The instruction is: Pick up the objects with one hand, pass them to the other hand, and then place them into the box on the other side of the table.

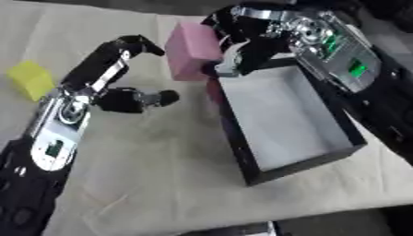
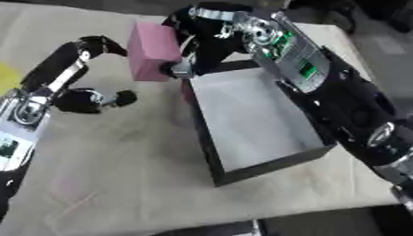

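The right hand (image 1: 242,50) has its fingers curled round the near side of a pink block (image 1: 192,50), holding it up off the counter (image 1: 161,184) just beside the far left corner of the black box (image 1: 286,173). The left hand (image 1: 121,94) sits close by to the left, fingers spread and bent in an open arc, its fingertip (image 2: 109,46) just short of the block's far edge; I cannot tell whether it touches. It grips nothing.

The risk, as I judge it, is the drop into the box. The block hangs outside the box's left wall rather than over the grey floor, so letting go here would likely send it onto the rim or down to the cloth. The open left hand is also near enough to get knocked as the block swings across.

The block stands roughly upright, its long axis running near vertical with a slight lean, a broad pink face turned toward the left hand.

A yellow block (image 1: 31,79) waits near the counter's left edge, close by the left hand's wrist.
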Controlling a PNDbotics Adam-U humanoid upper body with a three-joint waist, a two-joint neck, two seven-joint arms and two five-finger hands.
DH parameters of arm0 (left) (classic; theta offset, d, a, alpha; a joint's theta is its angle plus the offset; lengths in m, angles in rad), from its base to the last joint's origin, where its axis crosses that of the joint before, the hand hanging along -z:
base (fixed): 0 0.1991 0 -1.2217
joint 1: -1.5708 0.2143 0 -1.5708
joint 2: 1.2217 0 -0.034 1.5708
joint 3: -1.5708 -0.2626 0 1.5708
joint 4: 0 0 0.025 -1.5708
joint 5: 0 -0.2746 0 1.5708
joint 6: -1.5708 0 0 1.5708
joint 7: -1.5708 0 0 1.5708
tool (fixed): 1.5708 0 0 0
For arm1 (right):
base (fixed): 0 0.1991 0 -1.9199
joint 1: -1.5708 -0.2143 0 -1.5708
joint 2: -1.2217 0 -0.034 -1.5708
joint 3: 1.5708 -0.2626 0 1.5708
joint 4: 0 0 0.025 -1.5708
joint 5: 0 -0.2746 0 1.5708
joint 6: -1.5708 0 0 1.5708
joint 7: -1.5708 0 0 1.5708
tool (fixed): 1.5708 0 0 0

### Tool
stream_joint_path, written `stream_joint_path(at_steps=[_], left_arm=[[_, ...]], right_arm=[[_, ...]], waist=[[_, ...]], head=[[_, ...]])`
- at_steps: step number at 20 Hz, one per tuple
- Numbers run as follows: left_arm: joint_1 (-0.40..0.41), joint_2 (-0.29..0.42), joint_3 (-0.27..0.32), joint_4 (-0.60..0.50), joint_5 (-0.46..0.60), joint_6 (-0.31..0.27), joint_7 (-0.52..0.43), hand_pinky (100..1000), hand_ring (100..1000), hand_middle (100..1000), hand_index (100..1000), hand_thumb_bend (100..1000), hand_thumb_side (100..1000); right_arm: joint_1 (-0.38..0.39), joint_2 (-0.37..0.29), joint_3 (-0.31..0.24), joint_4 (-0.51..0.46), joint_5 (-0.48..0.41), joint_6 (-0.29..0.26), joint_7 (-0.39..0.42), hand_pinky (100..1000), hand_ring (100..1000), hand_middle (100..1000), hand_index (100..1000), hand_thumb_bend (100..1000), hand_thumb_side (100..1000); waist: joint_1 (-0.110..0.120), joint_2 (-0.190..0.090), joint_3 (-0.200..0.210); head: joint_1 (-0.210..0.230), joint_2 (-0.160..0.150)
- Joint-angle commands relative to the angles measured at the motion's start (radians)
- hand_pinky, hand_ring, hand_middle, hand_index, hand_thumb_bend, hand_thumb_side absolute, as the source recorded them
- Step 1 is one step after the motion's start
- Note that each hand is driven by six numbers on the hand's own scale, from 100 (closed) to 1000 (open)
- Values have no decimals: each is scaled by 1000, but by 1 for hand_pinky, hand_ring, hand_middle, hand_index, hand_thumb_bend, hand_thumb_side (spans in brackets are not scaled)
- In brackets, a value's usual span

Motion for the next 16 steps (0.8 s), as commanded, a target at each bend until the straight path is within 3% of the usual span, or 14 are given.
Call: stream_joint_path(at_steps=[1,16], left_arm=[[-6,24,14,-25,-1,5,14,970,815,712,794,721,857],[90,94,23,-48,12,-1,26,970,811,709,795,688,833]], right_arm=[[0,-52,-27,-23,-6,2,-13,741,752,496,566,211,100],[155,-141,-97,-15,-8,-2,-96,746,750,497,568,232,100]], waist=[[4,-40,-8],[29,-66,-74]], head=[[-5,-2],[-4,-2]])
